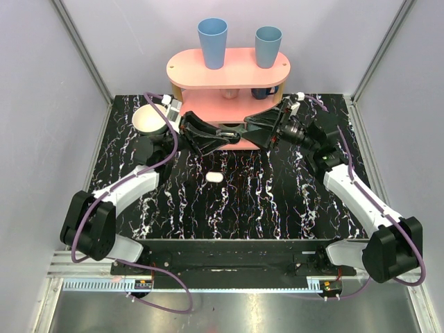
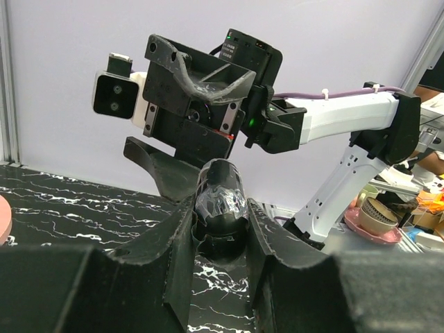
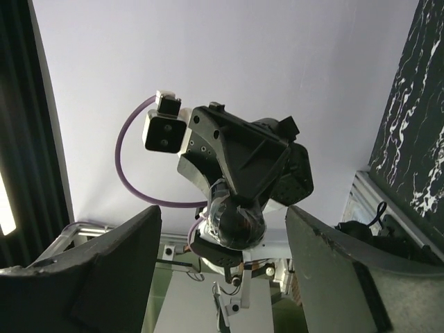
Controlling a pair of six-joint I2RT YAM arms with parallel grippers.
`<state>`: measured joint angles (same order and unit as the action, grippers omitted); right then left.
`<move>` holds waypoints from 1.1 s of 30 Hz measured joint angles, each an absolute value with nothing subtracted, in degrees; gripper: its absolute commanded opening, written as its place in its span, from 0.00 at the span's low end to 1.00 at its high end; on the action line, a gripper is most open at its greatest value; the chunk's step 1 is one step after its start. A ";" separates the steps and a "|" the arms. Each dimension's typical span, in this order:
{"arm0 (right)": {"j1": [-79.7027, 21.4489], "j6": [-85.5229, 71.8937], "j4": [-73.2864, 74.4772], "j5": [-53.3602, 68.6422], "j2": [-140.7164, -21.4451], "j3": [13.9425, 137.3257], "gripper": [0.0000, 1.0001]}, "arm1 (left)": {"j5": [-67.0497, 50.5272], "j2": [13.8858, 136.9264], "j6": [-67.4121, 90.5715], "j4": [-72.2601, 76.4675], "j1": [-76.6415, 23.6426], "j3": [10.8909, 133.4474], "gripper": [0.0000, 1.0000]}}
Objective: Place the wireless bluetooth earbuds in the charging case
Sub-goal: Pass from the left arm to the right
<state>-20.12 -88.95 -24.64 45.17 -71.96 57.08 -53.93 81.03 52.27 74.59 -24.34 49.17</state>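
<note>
My left fingers (image 2: 173, 250) are clenched on a dark glossy rounded object (image 2: 220, 198). My right fingers (image 3: 104, 270) stand spread wide, facing it. A small white object lies on the tabletop (image 1: 277, 201) below both pairs, untouched.

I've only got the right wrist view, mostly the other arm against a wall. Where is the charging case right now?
Observer: In the top view the dark charging case is held up in the left gripper, above the black marble table.
Operator: What's at the back?
Observer: A pink two-tier shelf with two blue cups on top.
Operator: Anything else?
Observer: A cream bowl sits at the shelf's left end in the top view.
</note>
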 measured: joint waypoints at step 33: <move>-24.01 -93.58 -26.76 47.70 -74.08 55.53 0.53 | -53.12 81.71 43.03 71.48 -26.20 49.82 0.00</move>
